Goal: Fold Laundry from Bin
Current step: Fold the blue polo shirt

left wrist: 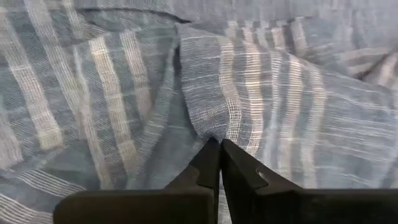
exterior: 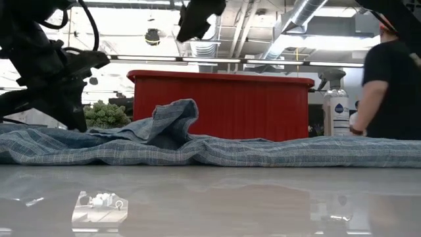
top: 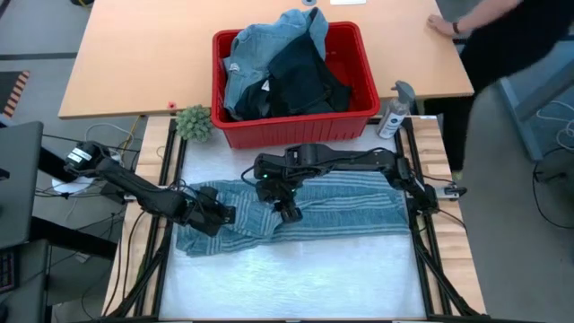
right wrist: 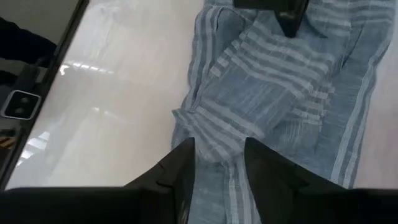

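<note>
The blue-grey striped shirt [top: 341, 206] lies spread across the table in front of the red bin [top: 296, 130]. The bin holds more laundry [top: 278, 63], light blue and dark pieces heaped above its rim. My left gripper [top: 218, 218] is down on the shirt's left part, shut on the cloth. My right gripper [top: 289, 213] hangs open above the shirt's middle. In the low view it [exterior: 197, 20] stands well clear of the cloth, with nothing between its fingers. A fold of the shirt [exterior: 174, 112] humps up between the two arms. My left gripper [left wrist: 220, 144] pinches a ridge of the shirt's cloth [left wrist: 208, 127] between its two fingertips. The fingers slant down at it from the table's left side. I cannot tell how many layers it has. The shirt stays on the table, wrinkled and slack around the pinch.
A spray bottle [top: 395, 112] stands right of the bin and a small green plant [top: 193, 123] left of it. A person [top: 511, 36] stands at the far right beside the wooden table. Bare white tabletop [top: 296, 278] lies between the shirt and the near edge.
</note>
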